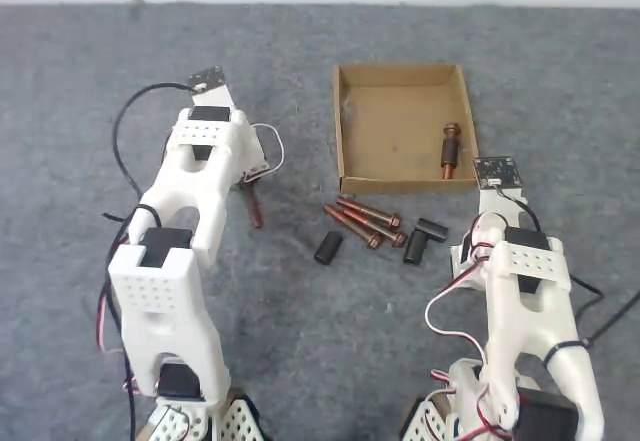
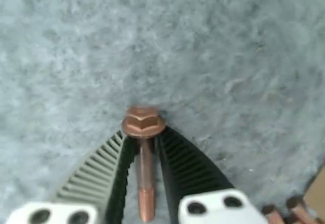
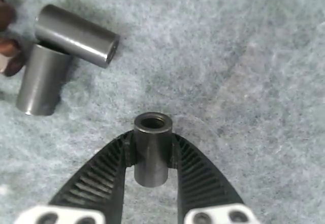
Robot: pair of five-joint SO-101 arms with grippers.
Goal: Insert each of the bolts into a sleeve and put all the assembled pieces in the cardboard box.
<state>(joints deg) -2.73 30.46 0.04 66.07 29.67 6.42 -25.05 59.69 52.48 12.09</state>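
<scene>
- While my left gripper (image 2: 144, 141) is clamped on a copper bolt (image 2: 145, 176), the bolt's flanged hex head sits just past my fingertips. Its shank runs back between the ribbed pads.
- My right gripper (image 3: 151, 144) is closed around a dark, smooth sleeve (image 3: 152, 155), held upright with its open bore facing the wrist camera.
- Two spare sleeves (image 3: 76, 35) lie near that gripper on the grey mat (image 1: 90, 81), touching, one across the other's end.
- Three loose bolts (image 1: 362, 219) lie side by side between my arms, just in front of the cardboard box (image 1: 340, 131), with another sleeve (image 1: 328, 247) beside them.
- One assembled piece (image 1: 449, 151) lies inside the box, near the wall on my right arm's side.
</scene>
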